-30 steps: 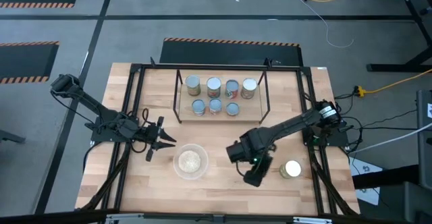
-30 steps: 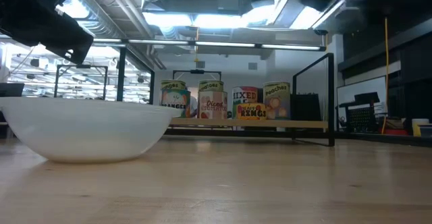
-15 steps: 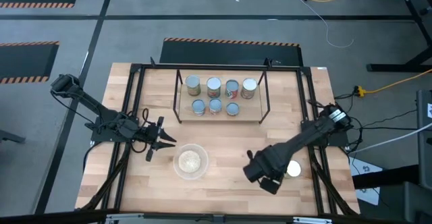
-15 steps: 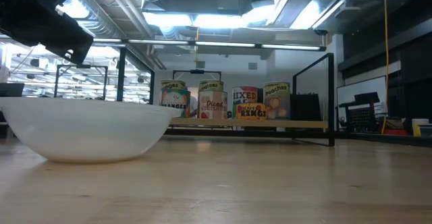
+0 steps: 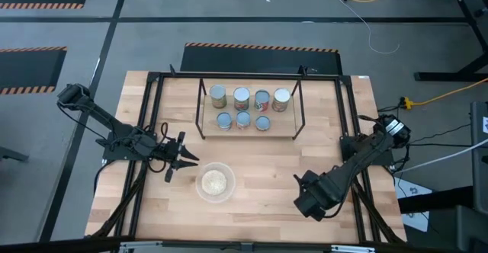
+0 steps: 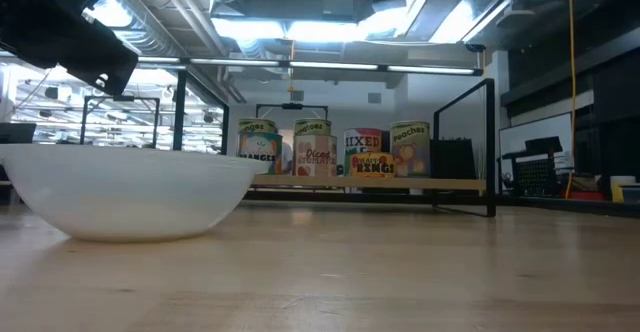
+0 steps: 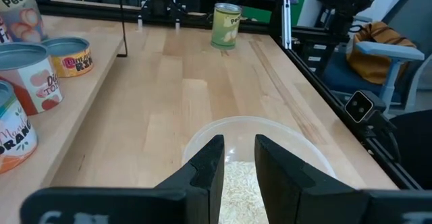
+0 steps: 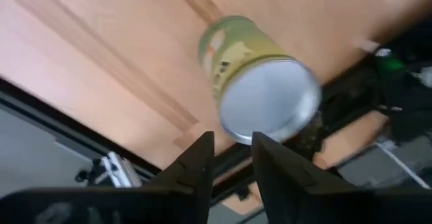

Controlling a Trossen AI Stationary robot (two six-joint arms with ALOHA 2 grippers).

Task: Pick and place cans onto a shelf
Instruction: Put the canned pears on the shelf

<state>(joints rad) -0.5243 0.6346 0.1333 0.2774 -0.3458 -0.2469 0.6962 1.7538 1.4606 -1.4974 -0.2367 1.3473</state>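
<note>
So starting on the left side of the table, the left gripper [image 5: 185,159] is held up near the clear round bowl with tan grains [image 5: 216,182], fingers only a narrow gap apart with nothing between them, just waiting.

Middle back: the low black-rod shelf with the light wood board [image 5: 284,132] already has seven small tins [image 5: 241,98] on it, four in the back row and three in front. From table height you can read the fruit labels on them.

Over on the right, the last one, a green-labelled tin with a shiny silver top [image 8: 260,82], stands near the right front corner of the table, and the arm hides it from overhead. The right gripper [image 8: 228,158] hovers right above it, fingers slightly parted and not touching the tin.

My read: we're on the reach for the eighth can. Next it probably needs to spread wider, since that gap looks narrower than the lid, drop around the body, close, then carry it to the free slot in the front row.
</note>
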